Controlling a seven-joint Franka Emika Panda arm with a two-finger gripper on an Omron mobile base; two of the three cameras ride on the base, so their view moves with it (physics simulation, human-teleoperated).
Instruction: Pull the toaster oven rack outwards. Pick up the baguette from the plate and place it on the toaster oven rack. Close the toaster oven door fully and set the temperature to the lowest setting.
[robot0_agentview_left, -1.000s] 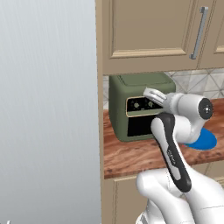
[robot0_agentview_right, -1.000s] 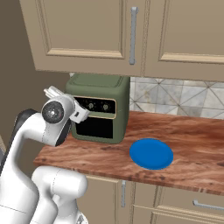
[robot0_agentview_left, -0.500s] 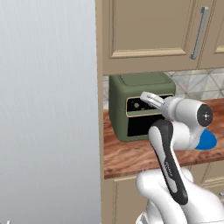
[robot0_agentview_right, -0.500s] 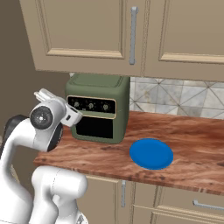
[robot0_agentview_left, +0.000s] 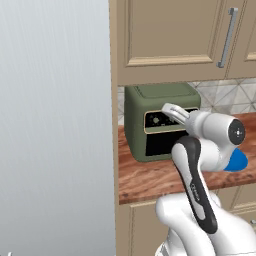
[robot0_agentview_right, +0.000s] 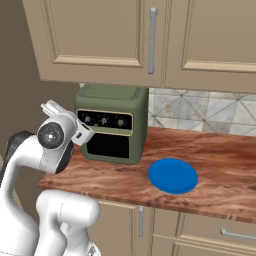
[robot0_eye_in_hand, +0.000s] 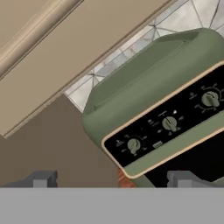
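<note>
The olive-green toaster oven (robot0_agentview_left: 159, 102) (robot0_agentview_right: 112, 102) stands on the wooden counter, and its door (robot0_agentview_left: 162, 144) (robot0_agentview_right: 111, 146) looks shut, dark glass facing out. The door hides the rack. My gripper (robot0_agentview_left: 172, 111) (robot0_eye_in_hand: 111, 181) hovers in front of the black control strip (robot0_eye_in_hand: 170, 124), at its left end. It is open, with the fingertips (robot0_eye_in_hand: 41, 178) wide apart and holding nothing. All three knobs show in the hand view. The blue plate (robot0_agentview_right: 172, 175) (robot0_agentview_left: 238, 161) lies bare to the right of the oven. The baguette is out of view.
Beige wall cabinets (robot0_agentview_right: 100, 35) with metal handles hang just over the oven. A tall grey panel (robot0_agentview_left: 55, 125) rises left of the counter (robot0_agentview_right: 220, 150). Tiled backsplash (robot0_agentview_right: 200, 110) runs behind. Base cabinets (robot0_agentview_right: 200, 235) sit below the counter's front edge.
My wrist and hand have shifted slightly left and down in front of the oven's control strip. The oven and the plate have stayed still.
</note>
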